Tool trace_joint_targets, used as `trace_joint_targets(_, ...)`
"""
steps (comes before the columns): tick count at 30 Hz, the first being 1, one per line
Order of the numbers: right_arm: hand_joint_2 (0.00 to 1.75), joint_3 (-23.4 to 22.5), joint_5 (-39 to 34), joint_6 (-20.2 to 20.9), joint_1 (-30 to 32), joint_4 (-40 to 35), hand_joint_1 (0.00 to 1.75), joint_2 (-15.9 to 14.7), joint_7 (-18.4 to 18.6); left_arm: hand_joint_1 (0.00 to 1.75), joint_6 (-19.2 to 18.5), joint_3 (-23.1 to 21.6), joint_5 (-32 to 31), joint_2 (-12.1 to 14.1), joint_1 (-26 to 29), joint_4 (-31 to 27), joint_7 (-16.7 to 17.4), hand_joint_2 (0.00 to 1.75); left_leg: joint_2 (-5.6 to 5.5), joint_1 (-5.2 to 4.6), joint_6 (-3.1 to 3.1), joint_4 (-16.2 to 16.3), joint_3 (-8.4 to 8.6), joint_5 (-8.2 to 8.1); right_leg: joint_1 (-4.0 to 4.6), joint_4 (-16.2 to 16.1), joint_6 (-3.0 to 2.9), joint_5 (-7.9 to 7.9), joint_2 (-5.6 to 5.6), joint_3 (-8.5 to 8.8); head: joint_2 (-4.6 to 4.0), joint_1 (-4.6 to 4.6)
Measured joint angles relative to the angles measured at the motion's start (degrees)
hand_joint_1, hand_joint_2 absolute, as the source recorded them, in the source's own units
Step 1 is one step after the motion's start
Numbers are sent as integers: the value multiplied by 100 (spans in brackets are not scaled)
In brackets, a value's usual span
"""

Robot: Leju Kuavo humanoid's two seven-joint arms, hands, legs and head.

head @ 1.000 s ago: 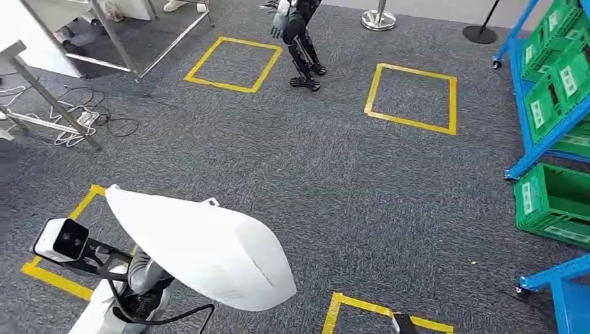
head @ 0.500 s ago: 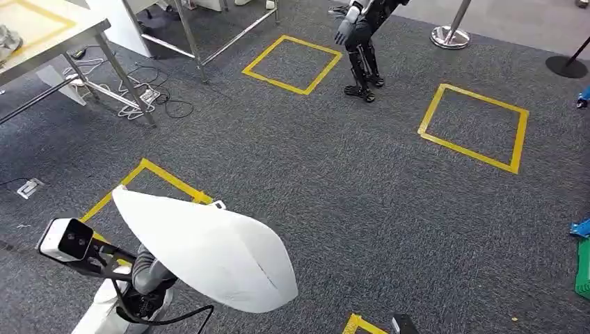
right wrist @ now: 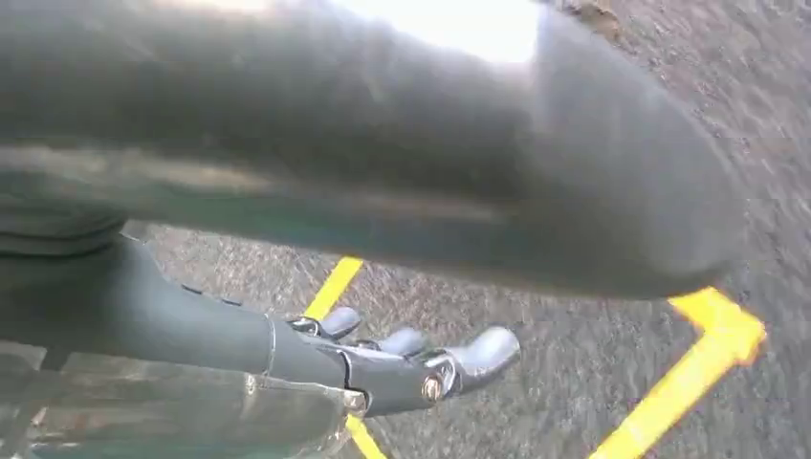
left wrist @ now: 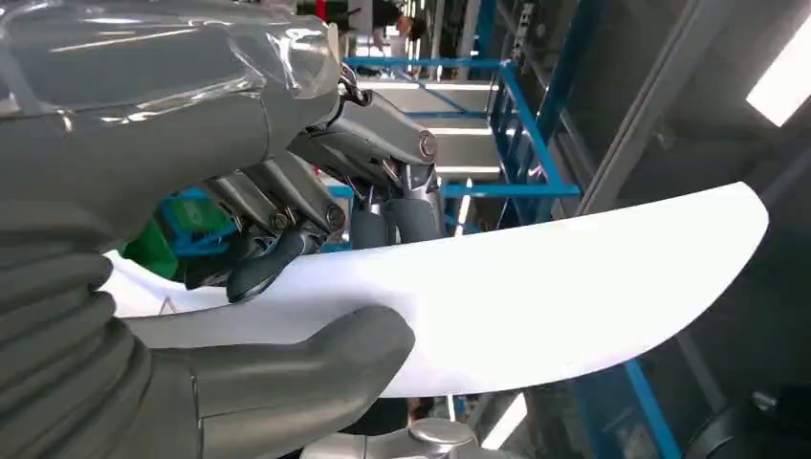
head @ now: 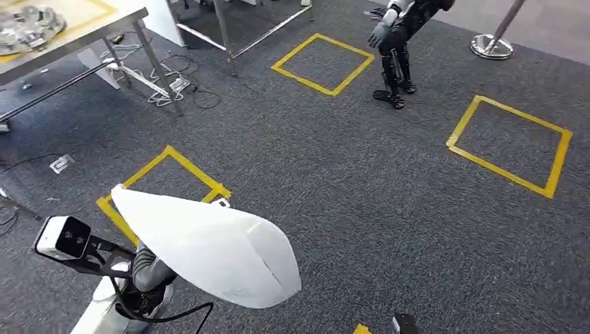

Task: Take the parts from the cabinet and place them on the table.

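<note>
A large white curved shell part (head: 209,250) hangs low in the head view, over the grey carpet. My left hand (head: 147,277) grips it from underneath. In the left wrist view the thumb lies under the white part (left wrist: 574,287) and the dark fingers (left wrist: 277,225) press on its other face. My right hand (right wrist: 383,368) hangs above the carpet with its fingers loosely apart and nothing in it. A table (head: 83,31) with shiny metal parts (head: 28,21) on it stands at the far left.
Another humanoid robot (head: 398,49) stands far ahead beside a yellow taped square (head: 321,64). More taped squares (head: 511,146) mark the carpet. Cables (head: 174,87) lie under the table frame. A stanchion base (head: 492,46) sits far right.
The camera has turned left: the blue rack and green crates have left the picture and the table has come in at the far left. The white part stays in my left hand.
</note>
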Motion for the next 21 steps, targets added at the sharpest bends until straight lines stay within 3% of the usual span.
trace_joint_targets(1,0,-6,4,0,-14,-2,0,11,-2,175,0,22,0,-22,1,-17,28,175,-68,-6,25,-58,13,12,3,-55,9,5,-73,47,0,-13)
trace_joint_targets(2,0,-9,17,0,-8,-22,0,18,-2,175,0,48,0,-42,6,-50,31,175,-167,28,57,-255,215,88,53,-132,43,-13,-98,95,0,-9)
trace_joint_targets(3,0,-9,26,0,-18,-24,0,11,-13,175,-2,48,0,-52,4,-61,35,175,-226,79,28,-420,313,148,13,-15,47,-27,198,110,0,15)
trace_joint_targets(4,0,-9,35,0,-37,-24,0,11,-15,175,-2,57,11,-66,-33,-59,33,175,-308,103,53,-475,356,151,2,261,13,-158,472,-18,0,6)
trace_joint_targets(5,0,-11,35,0,-34,-22,0,-9,-15,175,2,57,11,-98,-65,-59,33,175,-375,115,49,-471,367,183,-10,745,-15,-323,600,-282,0,24)
trace_joint_targets(6,0,-15,35,0,-11,-17,0,-39,-15,175,11,57,7,-125,-53,-55,50,175,-467,115,42,-471,371,177,-23,1170,-17,-443,637,-541,0,22)
trace_joint_targets(7,0,-17,46,0,6,-15,0,-55,-15,175,11,52,9,-127,-30,-52,63,175,-573,120,40,-465,368,170,-38,1500,17,-505,655,-773,0,20)
trace_joint_targets(8,0,-17,57,0,31,-9,0,-68,-4,175,13,48,52,-127,-4,-40,55,175,-680,133,14,-455,366,153,-62,1559,76,-459,657,-872,0,24)
trace_joint_targets(9,0,-19,79,0,40,-7,0,-68,2,175,18,46,70,-120,24,-24,5,175,-769,151,-11,-439,373,136,-100,1352,161,-309,658,-823,0,22)
trace_joint_targets(11,0,-24,105,0,22,-7,0,-72,2,175,0,46,-30,-111,50,-17,-112,175,-929,214,-121,-319,368,55,-186,404,375,163,731,-440,0,20)
trace_joint_targets(12,0,-24,120,0,14,-7,0,-70,2,175,0,46,-68,-114,45,-17,-118,175,-995,233,-193,-195,308,-25,-274,-17,460,304,968,-281,0,35)
trace_joint_targets(13,0,-24,131,2,11,-4,0,-61,2,175,4,48,-68,-118,41,-17,-116,175,-1049,200,-249,-82,244,-90,-221,22,385,233,1033,-277,0,63)
trace_joint_targets(14,0,-24,137,4,-10,-4,0,-68,2,175,24,48,-70,-131,41,-20,-96,175,-1075,215,-263,-45,201,-107,-215,58,285,229,929,-274,0,45)
trace_joint_targets(16,0,-26,140,9,-21,-7,0,-70,28,175,26,50,-66,-127,42,-20,-81,175,-1124,243,-264,-51,188,-106,-173,61,221,213,883,-272,0,28)
trace_joint_targets(17,0,-31,151,13,-29,-9,0,-61,33,175,26,57,-66,-124,40,-20,-61,175,-1160,271,-283,-33,183,-139,-220,50,164,214,824,-258,0,24)
trace_joint_targets(19,0,-39,155,15,-37,-15,0,-68,37,175,26,68,-59,-125,19,-28,-44,175,-654,248,-346,278,34,-307,-200,38,102,185,750,-214,0,-20)
trace_joint_targets(20,0,-41,164,20,-26,-15,0,-70,37,175,26,72,-57,-125,3,-28,-44,175,-495,261,-370,709,-183,-496,-178,40,75,165,701,-193,0,-13)
trace_joint_targets(21,0,-44,166,22,-11,-15,0,-74,44,175,26,76,-57,-127,3,-28,-42,175,-425,272,-383,1215,-455,-686,-162,40,49,144,630,-176,0,-17)
